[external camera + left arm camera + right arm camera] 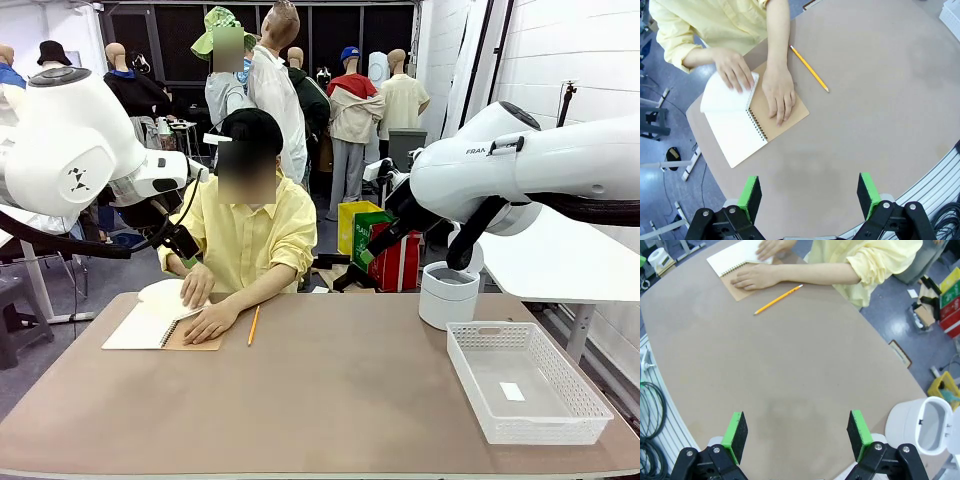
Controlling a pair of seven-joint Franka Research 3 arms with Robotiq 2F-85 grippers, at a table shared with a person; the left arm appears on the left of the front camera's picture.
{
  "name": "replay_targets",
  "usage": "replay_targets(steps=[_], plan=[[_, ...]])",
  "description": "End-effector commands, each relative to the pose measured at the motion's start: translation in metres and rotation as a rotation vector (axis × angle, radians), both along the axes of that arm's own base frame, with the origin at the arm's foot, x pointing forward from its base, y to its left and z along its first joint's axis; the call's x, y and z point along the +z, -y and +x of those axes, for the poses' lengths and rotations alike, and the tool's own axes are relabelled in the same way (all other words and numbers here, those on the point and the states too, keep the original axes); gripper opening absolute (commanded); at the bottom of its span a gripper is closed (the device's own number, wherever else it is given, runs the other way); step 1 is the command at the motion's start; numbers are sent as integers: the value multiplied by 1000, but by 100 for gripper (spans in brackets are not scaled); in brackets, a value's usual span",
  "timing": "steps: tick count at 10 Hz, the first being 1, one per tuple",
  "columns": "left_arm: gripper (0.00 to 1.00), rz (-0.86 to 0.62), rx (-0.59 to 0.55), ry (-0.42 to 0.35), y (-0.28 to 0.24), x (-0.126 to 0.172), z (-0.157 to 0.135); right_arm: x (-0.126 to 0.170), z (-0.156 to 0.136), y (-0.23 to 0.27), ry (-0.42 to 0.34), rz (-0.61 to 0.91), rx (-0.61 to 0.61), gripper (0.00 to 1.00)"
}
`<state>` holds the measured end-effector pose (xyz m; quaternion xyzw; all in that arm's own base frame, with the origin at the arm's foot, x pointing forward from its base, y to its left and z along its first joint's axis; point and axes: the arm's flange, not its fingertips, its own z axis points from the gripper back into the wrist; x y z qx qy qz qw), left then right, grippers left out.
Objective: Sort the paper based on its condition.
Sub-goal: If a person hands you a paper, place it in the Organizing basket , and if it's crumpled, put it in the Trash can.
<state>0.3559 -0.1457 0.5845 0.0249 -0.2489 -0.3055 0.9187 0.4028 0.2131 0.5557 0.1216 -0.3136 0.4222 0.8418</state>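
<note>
I can read the dark "FRA" lettering (476,151) on my right arm's white shell, right of centre in the front view; the rest of the word is hidden. Print on the green bag (365,225) behind it is partly readable as "PLAS".

My left gripper (810,194) hangs with jaws spread wide and nothing between the green pads, above the brown table (880,110). My right gripper (796,436) is also spread and empty.

The thin white sheet of paper (715,95) sits at upper left of the left wrist view. It curls up from the open spiral-bound notebook with brown kraft cover (790,112) under one of the person's hands (735,70); whether it is torn free I cannot tell. The other hand (779,92) presses on the cover. A yellow pencil (810,69) lies just beside it.

At lower right of the front view, a white plastic mesh basket (590,405) holds a small white tag (512,391), and I can make out no print on it. A white cylindrical bin (447,297) stands behind the basket.
</note>
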Motion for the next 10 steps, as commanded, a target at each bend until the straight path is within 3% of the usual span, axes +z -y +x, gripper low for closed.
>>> replay_targets(steps=[1,10], plan=[[100,-4,1,4,-1,1,0,1,2,-1,-9,-1,3,100],[100,-4,1,4,-1,1,0,1,2,-1,-9,-1,3,100]])
